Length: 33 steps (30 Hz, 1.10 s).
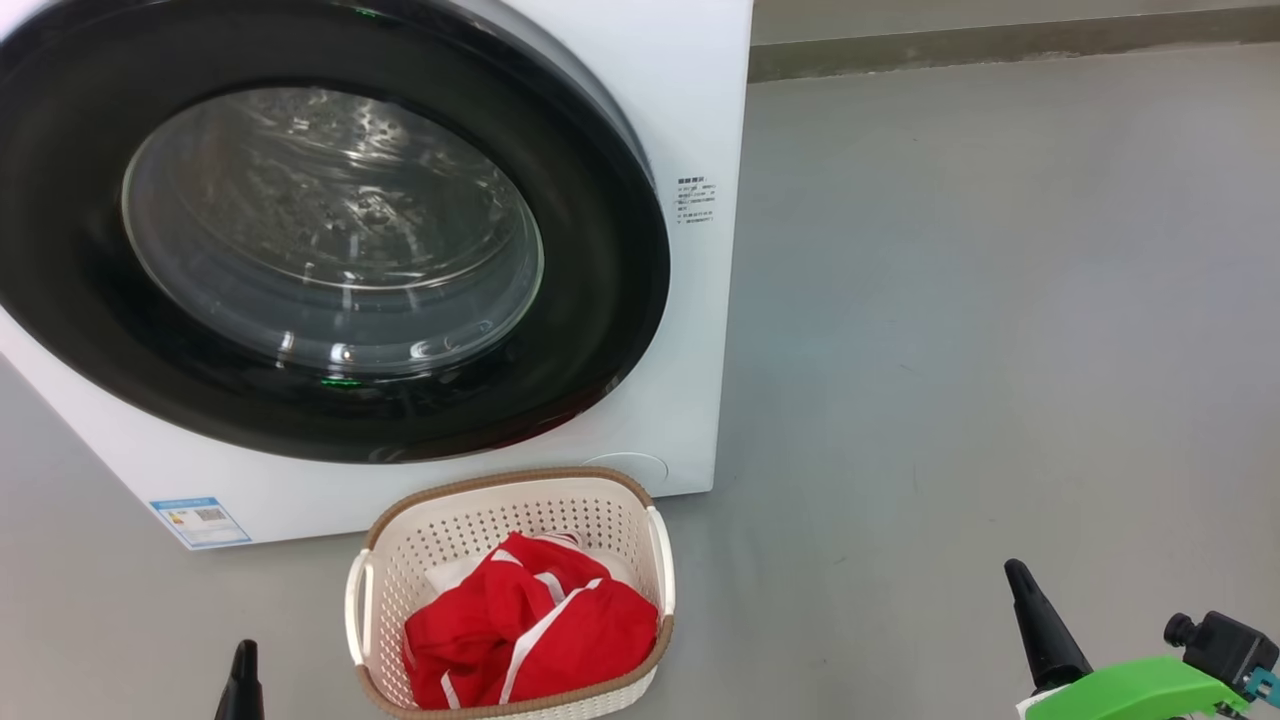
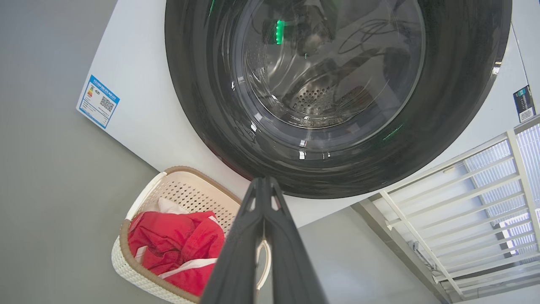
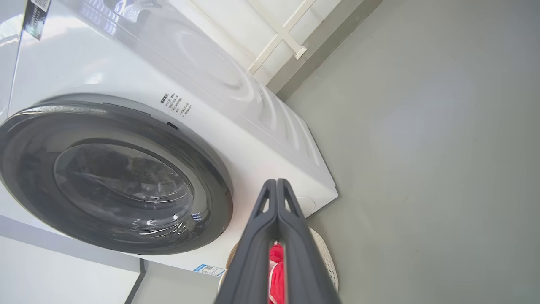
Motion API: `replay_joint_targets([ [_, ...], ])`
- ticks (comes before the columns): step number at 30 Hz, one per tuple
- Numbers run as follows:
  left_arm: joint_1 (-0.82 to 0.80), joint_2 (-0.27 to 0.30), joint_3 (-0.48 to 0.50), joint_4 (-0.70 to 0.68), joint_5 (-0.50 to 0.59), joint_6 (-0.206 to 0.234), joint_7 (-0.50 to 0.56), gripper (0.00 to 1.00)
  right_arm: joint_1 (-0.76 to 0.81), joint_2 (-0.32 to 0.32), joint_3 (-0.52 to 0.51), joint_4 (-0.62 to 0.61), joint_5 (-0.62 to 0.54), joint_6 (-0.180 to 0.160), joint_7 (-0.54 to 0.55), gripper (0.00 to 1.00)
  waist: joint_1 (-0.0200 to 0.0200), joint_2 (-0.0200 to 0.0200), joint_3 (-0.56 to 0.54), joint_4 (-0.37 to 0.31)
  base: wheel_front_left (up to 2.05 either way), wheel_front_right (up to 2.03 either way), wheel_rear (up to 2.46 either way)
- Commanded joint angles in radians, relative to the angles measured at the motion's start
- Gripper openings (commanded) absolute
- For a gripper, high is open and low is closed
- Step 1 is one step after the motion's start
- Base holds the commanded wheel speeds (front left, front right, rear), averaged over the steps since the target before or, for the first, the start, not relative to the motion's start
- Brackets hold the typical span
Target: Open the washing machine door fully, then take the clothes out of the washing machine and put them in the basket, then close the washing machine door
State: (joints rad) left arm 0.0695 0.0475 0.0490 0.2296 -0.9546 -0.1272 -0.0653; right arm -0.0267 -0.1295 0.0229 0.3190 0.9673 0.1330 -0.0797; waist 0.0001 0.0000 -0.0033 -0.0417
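Washing machine door, a large round one with a wide glossy black rim and a bulging clear glass window, fills the upper left of the head view and lies shut, flat against the front of the big white front-loading washing machine. A blue-and-white label sticker sits at the machine's lower left corner. At bottom centre, just beside the washer's base, stands the small cream-white perforated plastic basket with its brown woven-look rim. The bright red clothes with white stripes lie bunched inside it, some white fabric showing behind them. Smooth grey floor takes up the right half of the frame.

The left gripper pokes up at the bottom edge, left of the basket; in the left wrist view its dark fingers are pressed together, clenched on nothing, pointing toward the door's lower rim. The right gripper stands at lower right, well apart from the basket, above a green plastic part; in the right wrist view its fingers also meet at the tips, empty.
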Motion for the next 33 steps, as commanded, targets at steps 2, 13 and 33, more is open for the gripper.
replay_joint_targets([
  [2,-0.051,0.009,0.025,-0.016,-0.043,-0.002,0.01,0.0,-0.051,-0.002,0.002,-0.029,0.044,-0.001,0.009,0.0,-0.0001,0.0,0.0,0.002,0.0,0.0,0.0],
  [13,-0.072,0.008,0.032,-0.011,-0.146,-0.002,0.038,0.0,-0.056,0.01,-0.019,-0.037,0.147,-0.001,0.039,0.0,-0.0001,0.0,0.001,0.009,0.0,0.0,0.0],
  [33,-0.115,0.006,0.046,0.0,-0.353,-0.003,0.096,0.0,-0.066,0.035,-0.063,-0.053,0.353,-0.002,0.098,0.0,-0.0001,0.0,0.003,0.022,0.0,0.0,0.0],
])
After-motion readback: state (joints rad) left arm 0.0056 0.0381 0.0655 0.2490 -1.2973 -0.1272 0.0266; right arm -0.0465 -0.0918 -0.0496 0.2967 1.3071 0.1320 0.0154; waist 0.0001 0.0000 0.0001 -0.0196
